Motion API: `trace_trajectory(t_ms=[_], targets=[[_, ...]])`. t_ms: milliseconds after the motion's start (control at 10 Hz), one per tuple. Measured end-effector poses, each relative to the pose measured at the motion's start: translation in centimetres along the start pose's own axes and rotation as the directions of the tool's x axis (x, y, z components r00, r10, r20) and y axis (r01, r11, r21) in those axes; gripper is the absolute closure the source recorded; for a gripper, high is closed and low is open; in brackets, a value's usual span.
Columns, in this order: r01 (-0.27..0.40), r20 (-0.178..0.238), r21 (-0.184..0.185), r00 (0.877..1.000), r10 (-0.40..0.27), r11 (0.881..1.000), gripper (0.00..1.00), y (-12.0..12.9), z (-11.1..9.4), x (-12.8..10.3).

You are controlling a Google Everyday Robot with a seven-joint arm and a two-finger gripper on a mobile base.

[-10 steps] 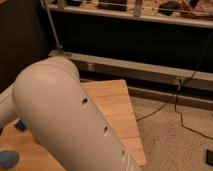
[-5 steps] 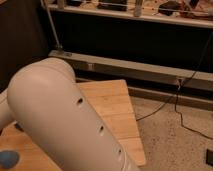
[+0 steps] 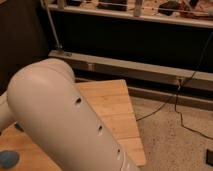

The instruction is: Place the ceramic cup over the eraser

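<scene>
Wooden table [image 3: 112, 100] behind our arm [image 3: 65, 120] shows no gripper, ceramic cup or eraser; we cannot tell grip or progress.

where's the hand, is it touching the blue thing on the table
Cannot tell. The camera view shows part of the blue thing, but the hand is out of frame, past the arm.

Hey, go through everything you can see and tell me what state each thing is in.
Robot arm: stretched across the table, blocking most of it.
End effector: out of view.
Wooden table: level, partly hidden by the arm.
Blue round thing: on the table, cut off at the edge.
Black cable: slack on the floor.
</scene>
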Motion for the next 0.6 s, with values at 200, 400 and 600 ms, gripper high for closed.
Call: trace_trajectory(t_ms=[200, 400, 600], targets=[[-0.001, 0.003, -0.015, 1.000, 0.001, 1.000, 0.35, 0.4, 1.4, 0.2], [-0.007, 0.007, -0.028, 1.000, 0.008, 1.000, 0.35, 0.4, 3.0, 0.9], [-0.007, 0.003, -0.032, 1.000, 0.008, 0.999, 0.35, 0.3, 3.9, 1.6]])
